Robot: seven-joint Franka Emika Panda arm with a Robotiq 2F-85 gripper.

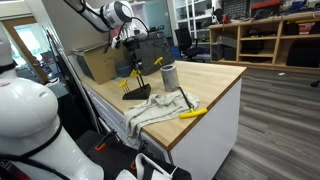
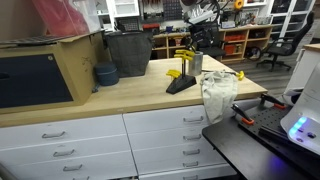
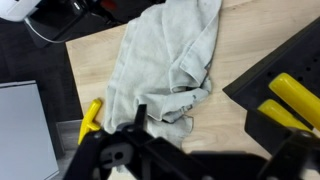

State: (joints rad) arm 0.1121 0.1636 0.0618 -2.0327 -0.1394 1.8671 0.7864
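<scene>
Found grey cloth (image 1: 150,112) crumpled at the near edge of the table (image 1: 215,85), partly draped over the side. Noted yellow tool (image 1: 192,113) just beside it. Judged cloth light, soft, limp and not fragile; best pinched at a raised fold near the middle, not at a flat hem. Further back, recorded black stand (image 1: 137,92) and metal cup (image 1: 168,75). Observed claw (image 3: 215,140) above cloth, jaws apart, holding nothing.
</scene>
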